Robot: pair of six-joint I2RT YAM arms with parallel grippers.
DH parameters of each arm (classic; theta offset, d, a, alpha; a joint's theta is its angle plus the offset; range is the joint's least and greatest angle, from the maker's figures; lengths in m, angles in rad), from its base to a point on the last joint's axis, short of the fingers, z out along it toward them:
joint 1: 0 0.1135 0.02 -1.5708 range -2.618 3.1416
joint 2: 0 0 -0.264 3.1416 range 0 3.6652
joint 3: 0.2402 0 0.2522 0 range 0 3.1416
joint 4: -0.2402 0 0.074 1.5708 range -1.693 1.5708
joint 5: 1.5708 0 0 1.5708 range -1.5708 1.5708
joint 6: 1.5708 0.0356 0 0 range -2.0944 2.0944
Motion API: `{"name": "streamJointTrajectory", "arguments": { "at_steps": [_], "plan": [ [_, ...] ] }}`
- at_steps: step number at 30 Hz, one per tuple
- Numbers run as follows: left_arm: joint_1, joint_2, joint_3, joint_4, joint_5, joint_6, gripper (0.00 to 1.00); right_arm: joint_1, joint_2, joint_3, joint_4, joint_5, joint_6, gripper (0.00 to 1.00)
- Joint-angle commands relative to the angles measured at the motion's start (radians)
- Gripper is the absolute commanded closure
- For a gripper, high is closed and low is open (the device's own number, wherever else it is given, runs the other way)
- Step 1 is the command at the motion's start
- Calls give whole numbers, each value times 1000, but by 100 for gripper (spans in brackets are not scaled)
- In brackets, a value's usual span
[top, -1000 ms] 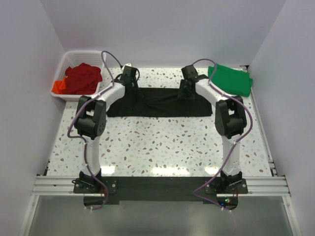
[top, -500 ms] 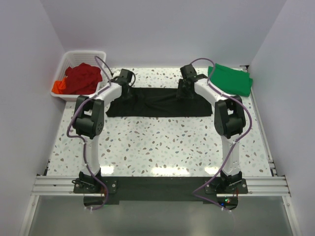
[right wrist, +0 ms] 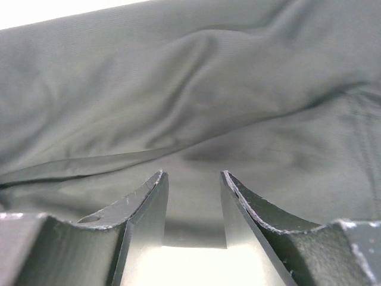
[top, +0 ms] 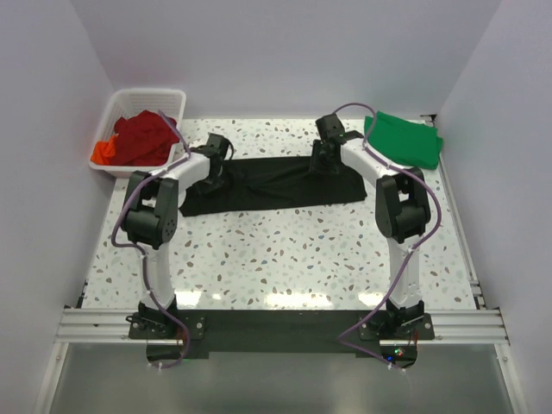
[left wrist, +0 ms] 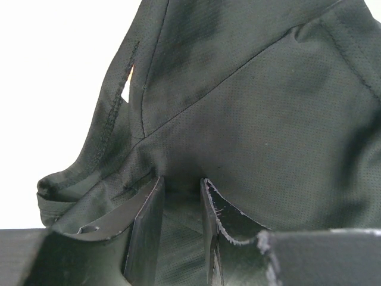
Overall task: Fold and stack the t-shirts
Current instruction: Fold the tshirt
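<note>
The black t-shirt [top: 276,185] lies in a long flat band across the back of the table. My left gripper [top: 211,170] is at the shirt's left end. In the left wrist view its jaws [left wrist: 181,185] stand close together with bunched black fabric [left wrist: 250,107] pinched between them. My right gripper [top: 323,162] is over the shirt's back edge, right of the middle. In the right wrist view its jaws [right wrist: 193,179] stand apart over the shirt's edge [right wrist: 196,77] and hold nothing. The green t-shirt [top: 404,141] lies folded at the back right. The dark red [top: 142,138] and orange [top: 103,153] t-shirts lie in the basket.
The white slatted basket [top: 147,93] stands at the back left corner. White walls close in the table on the left, back and right. The speckled tabletop [top: 276,250] stretches from the shirt to the arm bases.
My left gripper has moved left and towards the near side, dragging the shirt's left end with it, so the band now lies askew. The right gripper has hardly moved.
</note>
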Motion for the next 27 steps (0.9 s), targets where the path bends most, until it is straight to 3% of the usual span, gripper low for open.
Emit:
{"name": "streamJointTrajectory", "arguments": {
  "at_steps": [1, 18, 27],
  "plan": [
    [21, -73, -59, -73, -67, -57, 65, 2, -39, -2, 3, 1, -16, 56],
    [24, -170, -22, 85, 74, 80, 64, -14, 118, 225, -113, 130, -50, 54],
    [24, -96, 81, 90, 124, 129, 64, -14, 145, 261, -113, 116, -59, 52]
  ]
}}
